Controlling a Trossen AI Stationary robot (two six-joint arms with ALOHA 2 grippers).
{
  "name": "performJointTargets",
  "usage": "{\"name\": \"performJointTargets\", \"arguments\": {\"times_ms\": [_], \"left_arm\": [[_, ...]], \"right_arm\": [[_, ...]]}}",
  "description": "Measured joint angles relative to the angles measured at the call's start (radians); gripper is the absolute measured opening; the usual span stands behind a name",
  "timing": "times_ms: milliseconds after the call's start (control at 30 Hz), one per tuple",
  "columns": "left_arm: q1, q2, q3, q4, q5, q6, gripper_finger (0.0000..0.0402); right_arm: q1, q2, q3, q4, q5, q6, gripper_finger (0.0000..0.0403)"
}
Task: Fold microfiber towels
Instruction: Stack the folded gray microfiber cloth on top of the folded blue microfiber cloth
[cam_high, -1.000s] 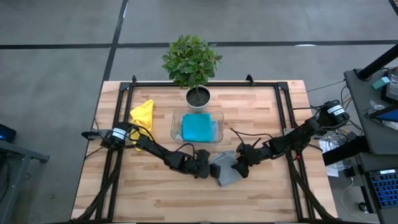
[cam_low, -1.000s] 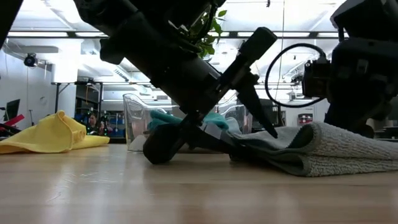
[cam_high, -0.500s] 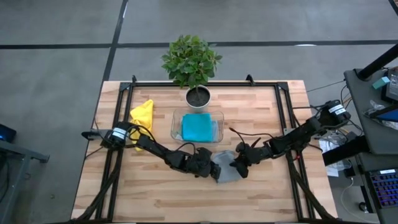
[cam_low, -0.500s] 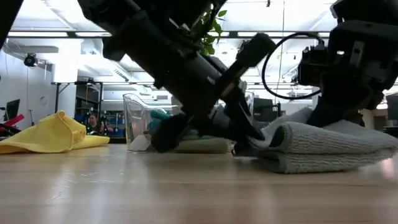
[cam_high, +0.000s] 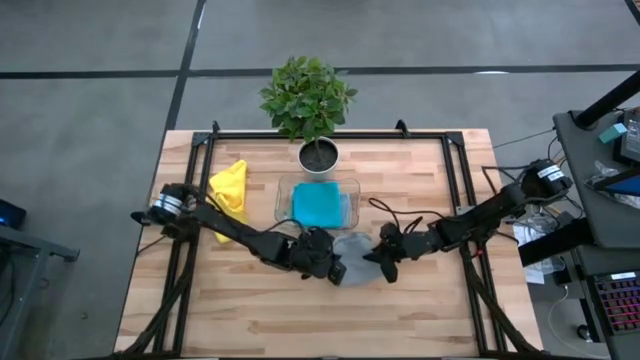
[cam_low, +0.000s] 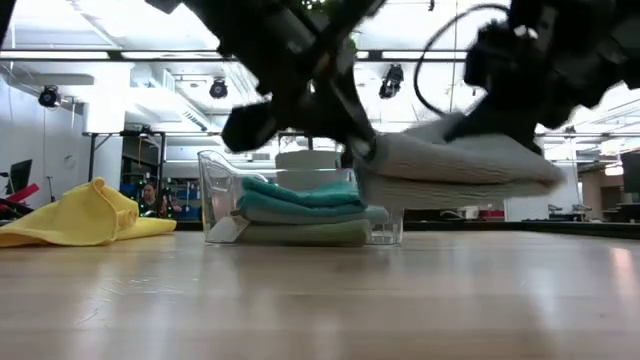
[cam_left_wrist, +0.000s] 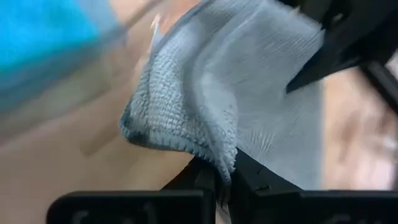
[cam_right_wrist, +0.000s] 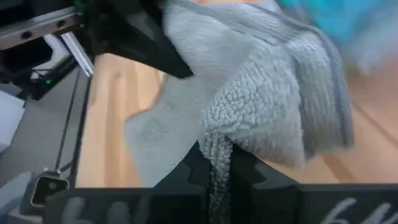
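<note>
A grey microfiber towel (cam_high: 352, 272), folded into several layers, hangs in the air between my two grippers, just in front of the clear tray (cam_high: 280, 200). My left gripper (cam_high: 336, 270) is shut on its left side and my right gripper (cam_high: 377, 262) on its right side. In the low view the grey towel (cam_low: 450, 168) is clear of the table. The tray holds a stack of folded towels, teal (cam_high: 318, 204) on top and green (cam_low: 300, 233) below. A yellow towel (cam_high: 230, 184) lies crumpled on the table at the far left. My left gripper pinches the grey towel's folded left edge (cam_left_wrist: 214, 152) between its two fingers, several layers together. The fingers slant down from the table's left. The towel is lifted clear of the table and stretches roughly level toward the other gripper. My right gripper pinches the grey towel's bunched right edge (cam_right_wrist: 217, 146) between its two fingers, several layers together. The fingers come from the table's right, slanting slightly down. The towel is clear of the table and sags a little between the two holds.
A potted plant (cam_high: 310, 105) stands at the far edge behind the tray. Black frame rails (cam_high: 195, 200) run along the table's left and right sides. Bare wood (cam_high: 300, 320) lies along the near edge.
Both grippers have shut on the grey towel and risen. The towel, which lay folded on the table, is now lifted clear and has shifted a little toward the table's left, nearer the tray. My left gripper has rolled as it rose.
</note>
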Motion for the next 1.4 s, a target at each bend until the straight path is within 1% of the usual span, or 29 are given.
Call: {"name": "performJointTargets", "arguments": {"times_ms": [167,267,533,733,900,1033,1233,1400], "left_arm": [[0.017,-0.085,0.000,-0.051,-0.006,0.098,0.0001],[0.030,-0.147,0.000,-0.124,-0.006,0.164,0.0001],[0.116,-0.309,0.000,-0.306,-0.024,0.337,0.0001],[0.217,-0.371,0.002,-0.386,-0.024,0.466,0.0001],[0.290,-0.383,0.001,-0.466,-0.019,0.521,0.0001],[0.330,-0.369,-0.001,-0.505,-0.012,0.525,0.0001],[0.353,-0.351,-0.021,-0.562,-0.003,0.518,0.0001],[0.362,-0.337,-0.023,-0.561,-0.006,0.518,0.0001]], "right_arm": [[-0.029,0.002,0.081,0.002,0.003,-0.120,0.0013],[-0.056,0.002,0.136,-0.002,0.017,-0.186,0.0013],[-0.192,0.003,0.250,-0.057,0.025,-0.327,0.0013],[-0.300,0.039,0.307,-0.057,0.025,-0.375,0.0013],[-0.358,0.121,0.349,-0.061,0.024,-0.403,0.0013],[-0.391,0.187,0.378,-0.061,0.024,-0.410,0.0013],[-0.410,0.249,0.402,-0.065,0.023,-0.410,0.0013],[-0.411,0.265,0.430,-0.108,0.023,-0.410,0.0013]]}}
